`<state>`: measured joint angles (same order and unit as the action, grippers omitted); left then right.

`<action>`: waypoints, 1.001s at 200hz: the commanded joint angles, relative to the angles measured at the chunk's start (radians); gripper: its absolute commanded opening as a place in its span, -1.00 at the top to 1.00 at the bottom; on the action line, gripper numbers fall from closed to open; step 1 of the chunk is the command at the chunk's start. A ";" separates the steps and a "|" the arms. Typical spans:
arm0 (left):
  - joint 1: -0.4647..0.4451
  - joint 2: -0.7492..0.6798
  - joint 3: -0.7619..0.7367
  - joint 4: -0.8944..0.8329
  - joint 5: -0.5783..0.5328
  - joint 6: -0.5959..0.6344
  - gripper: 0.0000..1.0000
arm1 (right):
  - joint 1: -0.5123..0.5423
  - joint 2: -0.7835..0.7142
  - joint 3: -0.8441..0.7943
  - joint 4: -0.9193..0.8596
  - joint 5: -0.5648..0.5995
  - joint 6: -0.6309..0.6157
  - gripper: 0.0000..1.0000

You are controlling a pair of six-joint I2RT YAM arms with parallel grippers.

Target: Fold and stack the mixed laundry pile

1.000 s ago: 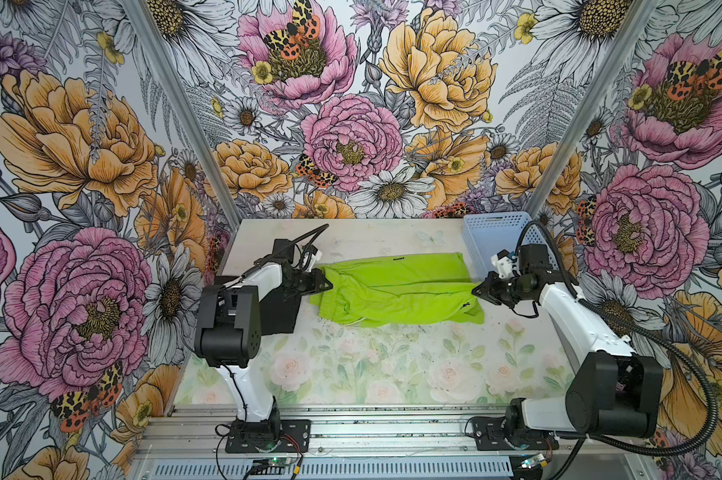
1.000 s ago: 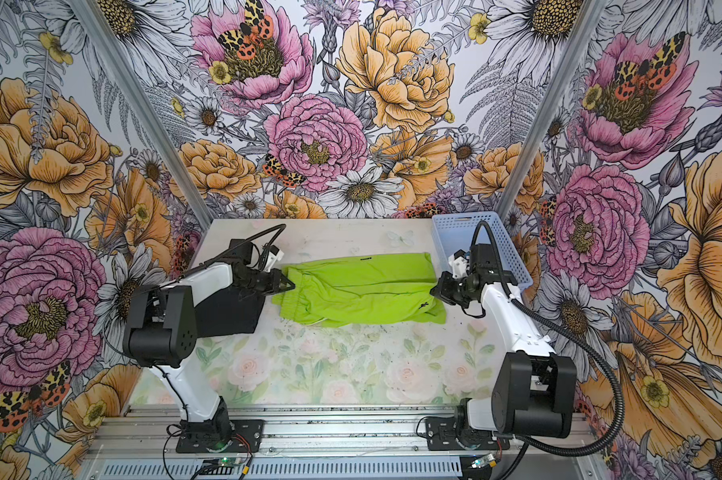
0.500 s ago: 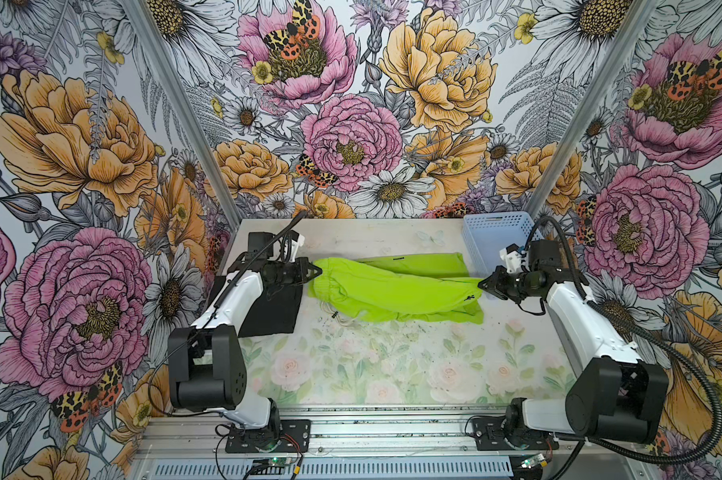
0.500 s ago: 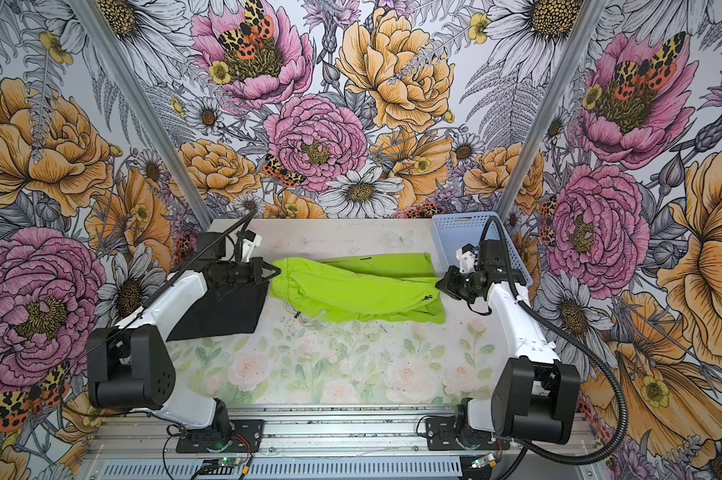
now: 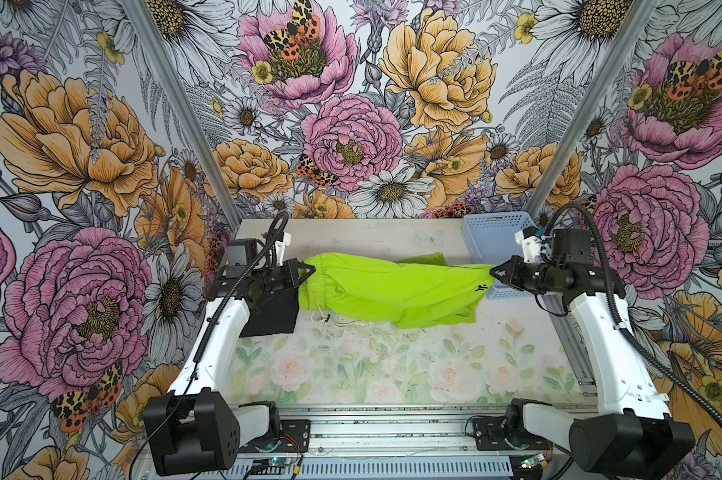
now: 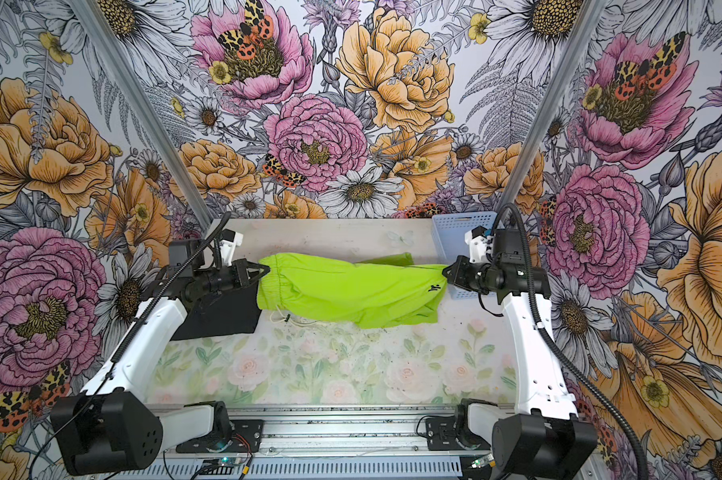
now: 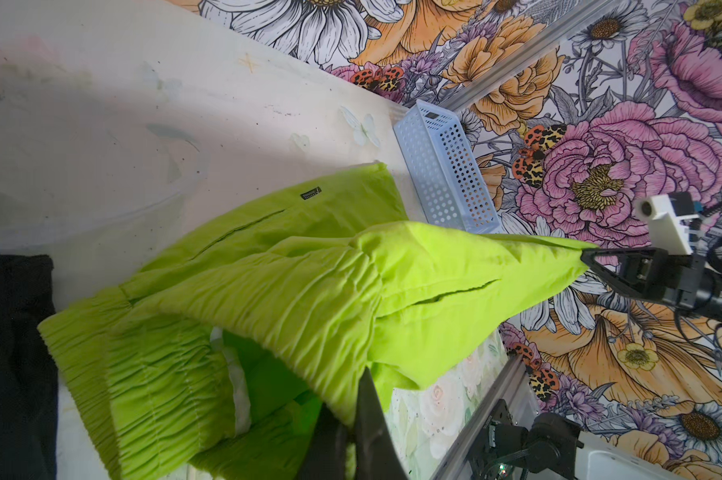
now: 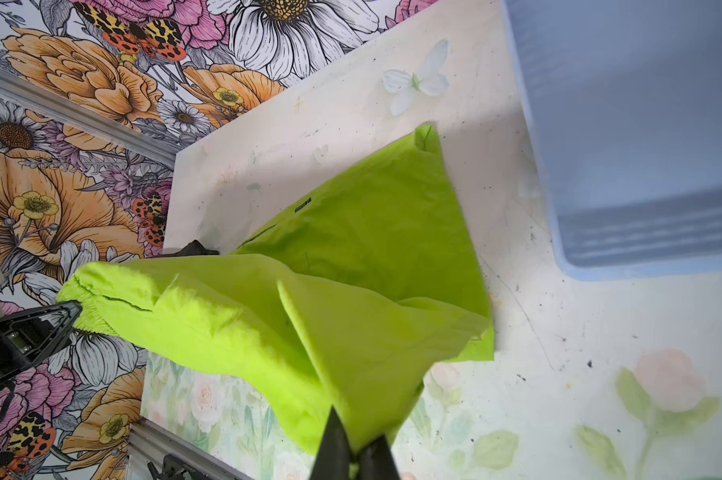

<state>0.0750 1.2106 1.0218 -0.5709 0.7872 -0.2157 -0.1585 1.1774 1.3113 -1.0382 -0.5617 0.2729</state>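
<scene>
- Left arm comes in from the left bench edge, forearm angled up. My left claw (image 5: 308, 270) points right, jaws clamped on the waistband end of the lime-green shorts (image 5: 392, 286).
- Right arm mirrors it, elbow high. My right claw (image 5: 493, 272) points left, jaws pinched tight on a leg-hem corner of the shorts, in front of the basket (image 5: 492, 232).
- The shorts hang stretched between my two claws over the far half of the bench (image 5: 392, 374). The lower fold and drawstring (image 5: 324, 319) sag to the surface, and one leg trails flat behind.
- Under my left wrist the black T-shirt (image 5: 274, 309) lies as a flat dark rectangle at the left edge, just beside the waistband.
- Room: open surface runs across the near half of the bench. The basket sits in the far right corner, and walls close in on three sides.
- Count: two arms, two claws, two garments, one basket.
</scene>
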 commanded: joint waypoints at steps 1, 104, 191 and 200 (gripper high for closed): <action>0.036 -0.058 -0.025 0.047 -0.012 -0.041 1.00 | -0.006 -0.058 0.069 -0.101 0.089 -0.062 1.00; 0.144 -0.111 -0.115 0.067 -0.034 -0.064 1.00 | -0.011 -0.127 0.118 -0.201 0.368 -0.014 1.00; 0.161 -0.163 -0.161 -0.048 -0.119 -0.068 1.00 | -0.011 -0.211 0.066 -0.272 0.288 0.005 1.00; 0.163 -0.159 -0.176 -0.055 -0.143 -0.076 1.00 | -0.010 -0.184 0.065 -0.250 0.286 0.004 1.00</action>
<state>0.1753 1.0538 0.8852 -0.6098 0.8635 -0.2657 -0.1425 0.9707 1.3823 -1.3136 -0.4149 0.2718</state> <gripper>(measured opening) 0.052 0.050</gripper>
